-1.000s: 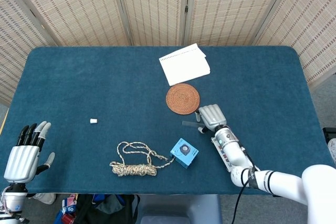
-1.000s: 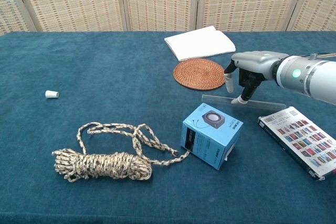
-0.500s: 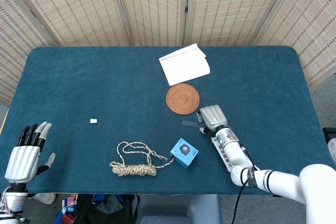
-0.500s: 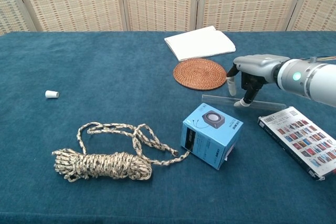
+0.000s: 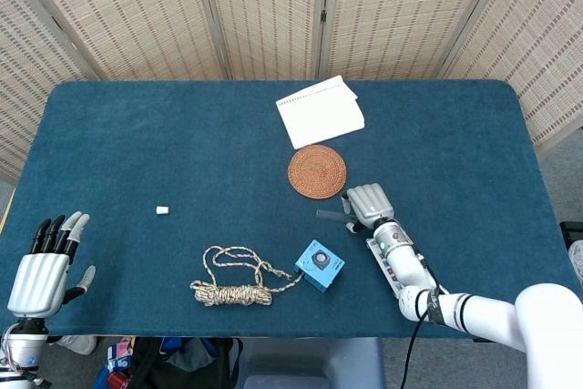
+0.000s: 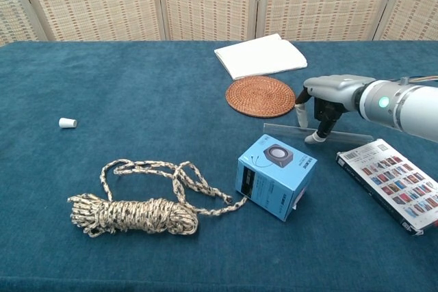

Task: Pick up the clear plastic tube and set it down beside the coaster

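Left hand (image 5: 38, 272): at the near left corner of the table (image 5: 182, 134), seen only in the head view; fingers straight and slightly apart, holding nothing.

Small white cylinder (image 6: 67, 123): lying alone on the blue cloth, left of centre, well apart from everything else.

Rope (image 6: 133, 211): a coiled bundle with loose loops trailing rightward, one strand reaching the base of the blue box.

Blue box (image 6: 276, 176): a small carton with a round grey motif on its top face, standing near the front edge, just right of the rope.

White notepad (image 6: 261, 56): spiral-bound, closed, flat at the far side of the table.

Coaster (image 6: 260, 96): round, woven, brown; just in front of the notepad and touching or almost touching it.

Clear plastic tube (image 6: 287, 130): lying flat on the table between the coaster and the blue box, its long axis running left to right, its right part under the right hand.

Right hand (image 6: 328, 100): directly over the tube, fingers (image 6: 313, 136) curled downward with tips at the tube on either side; whether they actually clamp it cannot be told.

Printed carton (image 6: 393, 182): flat, long, covered in small coloured pictures, at the right edge below the right forearm.
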Controlling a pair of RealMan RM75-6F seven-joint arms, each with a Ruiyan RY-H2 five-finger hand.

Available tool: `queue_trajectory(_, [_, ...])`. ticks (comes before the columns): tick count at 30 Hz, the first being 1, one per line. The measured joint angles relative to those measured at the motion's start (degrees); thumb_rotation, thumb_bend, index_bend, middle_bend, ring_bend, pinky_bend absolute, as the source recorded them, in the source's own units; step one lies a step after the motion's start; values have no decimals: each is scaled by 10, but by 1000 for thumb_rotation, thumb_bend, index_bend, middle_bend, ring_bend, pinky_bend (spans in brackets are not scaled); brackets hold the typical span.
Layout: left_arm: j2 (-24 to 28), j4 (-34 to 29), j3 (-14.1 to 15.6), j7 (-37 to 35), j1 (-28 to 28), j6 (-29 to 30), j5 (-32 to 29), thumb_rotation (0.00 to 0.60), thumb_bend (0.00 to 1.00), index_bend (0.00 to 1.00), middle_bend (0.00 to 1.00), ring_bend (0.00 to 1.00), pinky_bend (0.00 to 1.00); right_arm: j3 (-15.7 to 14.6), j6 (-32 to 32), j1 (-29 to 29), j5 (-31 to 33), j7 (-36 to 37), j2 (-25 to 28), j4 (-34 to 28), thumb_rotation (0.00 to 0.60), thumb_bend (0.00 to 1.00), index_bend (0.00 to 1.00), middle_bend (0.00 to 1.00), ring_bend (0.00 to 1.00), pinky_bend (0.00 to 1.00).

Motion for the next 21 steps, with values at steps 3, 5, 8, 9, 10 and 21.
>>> queue_trajectory(3, [0,0,0,-1,0,0,0,600,327,11,0,0,0,-1,-1,2,5,-2,0,1,600,212,529,1000,1000,1000])
queue_trajectory(5, [0,1,0,-1,0,1,0,600,327,11,0,0,0,-2,-2,2,8,-3,0,2,600,212,529,1000,1000,1000])
queue_trajectory(8, [-1,2,0,0,1,1,-1,600,327,11,0,0,0,-3,-3,4,13,-6,0,3,600,252,529,1000,1000,1000])
queue_trajectory(9, [-1,2,0,0,1,1,-1,600,327,11,0,0,0,-3,-3,4,15,-6,0,3,600,272,529,1000,1000,1000])
queue_trajectory(10, [-2,2,0,0,0,1,-2,600,327,10,0,0,0,-3,-3,5,16,-7,0,3,600,281,529,1000,1000,1000])
queue_trajectory(21, [-3,3,0,1,-1,-1,-1,600,327,10,0,0,0,-6,-4,7,26,-8,2,3,600,374,529,1000,1000,1000])
